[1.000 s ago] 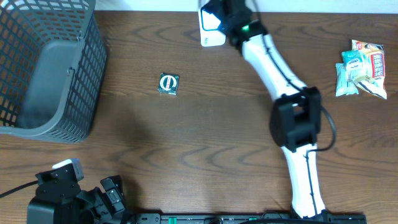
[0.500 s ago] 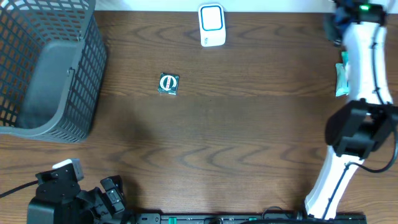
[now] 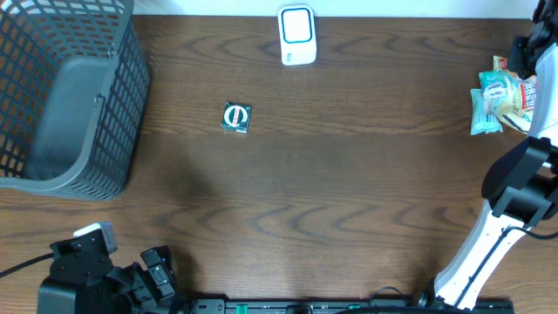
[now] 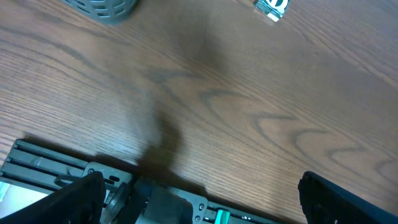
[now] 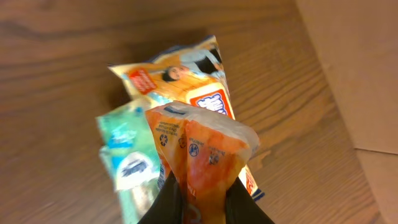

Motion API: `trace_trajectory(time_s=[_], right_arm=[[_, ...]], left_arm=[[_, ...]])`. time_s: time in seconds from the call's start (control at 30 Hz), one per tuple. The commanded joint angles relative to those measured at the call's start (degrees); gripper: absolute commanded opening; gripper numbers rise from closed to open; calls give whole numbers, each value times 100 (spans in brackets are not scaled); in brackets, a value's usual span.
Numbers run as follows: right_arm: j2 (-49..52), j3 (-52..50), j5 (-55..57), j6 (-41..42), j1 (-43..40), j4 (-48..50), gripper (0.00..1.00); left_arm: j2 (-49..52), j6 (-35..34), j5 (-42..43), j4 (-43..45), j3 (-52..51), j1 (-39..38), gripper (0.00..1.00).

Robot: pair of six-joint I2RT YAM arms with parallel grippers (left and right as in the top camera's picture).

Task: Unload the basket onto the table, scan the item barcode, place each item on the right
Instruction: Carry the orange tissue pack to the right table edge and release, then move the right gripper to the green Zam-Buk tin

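An orange packet is pinched by its upper end in the closed right pincer and hangs down above the far right end of the bench. Directly below it a yellow-and-orange snack bag and a green packet are seen lying on the wood, touching each other. The white scanner with its blue face is placed at the far edge, well apart from the held packet, and nothing stands between them. A small dark packet with a white circle is left near the middle, and a grey wire basket is set at the left end. The left pincer is parked at the near left corner with its jaws spread wide and nothing between them.

A second ago the right arm was stretched over the scanner; it is now swung away to the right edge. The other things are unmoved.

The bench is of dark brown, grained wood. Beyond its right edge a pale tan surface is seen.
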Motion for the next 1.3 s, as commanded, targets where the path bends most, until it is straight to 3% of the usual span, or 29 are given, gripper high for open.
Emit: trace_trajectory(time_s=[0.0, 0.17, 0.27, 0.3, 0.33, 0.37, 0.4, 0.6, 0.67, 0.8, 0.93, 1.03, 1.27], right_arm=[[343, 0, -48, 105, -85, 57, 1], [586, 0, -44, 105, -81, 79, 2], [584, 2, -50, 107, -81, 79, 13], [553, 2, -52, 107, -72, 57, 25], [516, 9, -50, 107, -55, 26, 43], [470, 9, -48, 105, -37, -11, 68], [413, 11, -48, 107, -17, -31, 81], [-225, 11, -404, 319, 129, -105, 83], [-514, 11, -1303, 321, 184, -68, 84], [-986, 11, -4369, 380, 295, -37, 82], [-1025, 4, -7200, 721, 643, 66, 87], [-905, 0, -7410, 715, 1204, 96, 88], [-411, 0, -5921, 839, 2944, 149, 88]], left_arm=[[2, -52, -52, 4, 17, 17, 98], [2, -52, -52, 4, 17, 17, 98], [2, -52, -52, 4, 17, 17, 98], [2, -52, -52, 4, 17, 17, 98], [2, -52, -52, 4, 17, 17, 98], [2, -52, -52, 4, 17, 17, 98], [2, -52, -52, 4, 17, 17, 98], [2, -52, -52, 4, 17, 17, 97], [2, -52, -52, 4, 17, 17, 98], [2, -52, -52, 4, 17, 17, 98], [2, -52, -52, 4, 17, 17, 98], [2, -52, -52, 4, 17, 17, 97], [2, -52, -52, 4, 17, 17, 98]])
